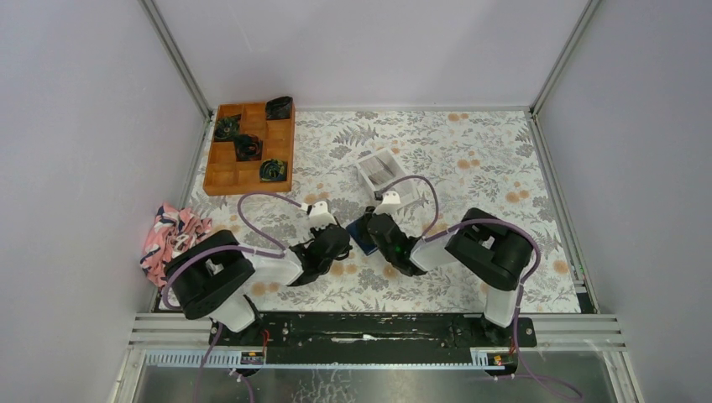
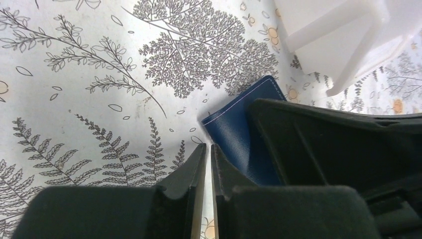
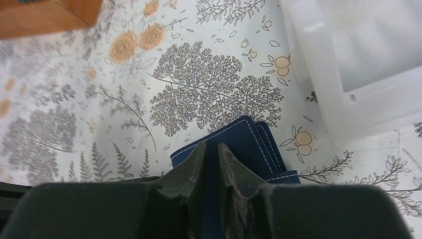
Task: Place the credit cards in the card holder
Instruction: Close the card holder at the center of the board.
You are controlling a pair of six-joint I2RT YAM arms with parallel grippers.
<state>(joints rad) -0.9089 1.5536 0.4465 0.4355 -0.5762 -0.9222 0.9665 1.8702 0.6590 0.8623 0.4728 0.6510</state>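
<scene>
The card holder [image 1: 361,237] is a closed navy blue wallet lying flat on the floral table between my two grippers. In the left wrist view the wallet [image 2: 238,130] lies just right of my left gripper [image 2: 208,147], whose jaws are nearly together with only table showing in the slit. In the right wrist view my right gripper [image 3: 211,145] sits low over the wallet [image 3: 251,139], jaws close together, blue showing between them. Pale grey credit cards [image 1: 382,170] seem to lie inside the white box; they cannot be made out in the wrist views.
The white open-topped box [image 1: 375,159] stands just behind the wallet, and shows in the left wrist view [image 2: 338,45] and the right wrist view [image 3: 318,74]. An orange compartment tray [image 1: 231,172] holds dark items at the back left. A pink cloth [image 1: 172,235] lies at the left edge.
</scene>
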